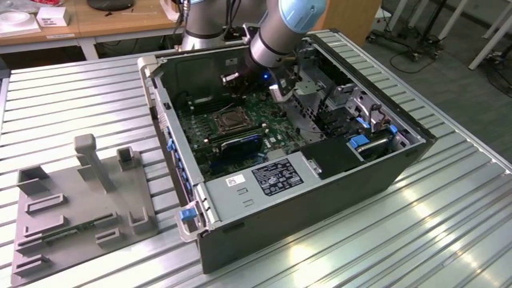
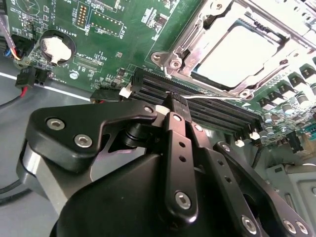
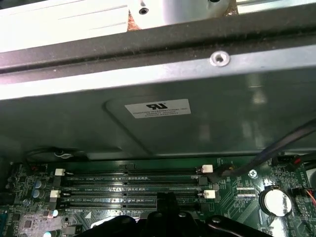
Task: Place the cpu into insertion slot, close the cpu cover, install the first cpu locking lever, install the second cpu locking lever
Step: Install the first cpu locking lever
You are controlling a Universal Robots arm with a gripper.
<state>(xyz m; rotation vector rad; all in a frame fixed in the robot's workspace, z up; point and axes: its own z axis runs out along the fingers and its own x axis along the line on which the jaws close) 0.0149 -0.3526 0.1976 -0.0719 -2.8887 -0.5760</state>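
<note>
Claw (image 2: pixel 173 102), tips pressed together, hovers by the memory slots (image 2: pixel 207 106); the cpu (image 2: pixel 237 49) lies just beyond them, lower left of it in the exterior view

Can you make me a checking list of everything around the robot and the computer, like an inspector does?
Surface: slatted metal table carrying an open computer case.
Job's things: cpu lies on the green board; cpu cover is down flat, framing it.
Clutter: grey holder tray on the table, at the exterior view's left.
Grippers: gripper is low inside the case, over the memory slots, beside the cpu cover.
Cables: red and black wires at the board's edge; black cable over the board.
Surroundings: wooden desks behind.
</note>
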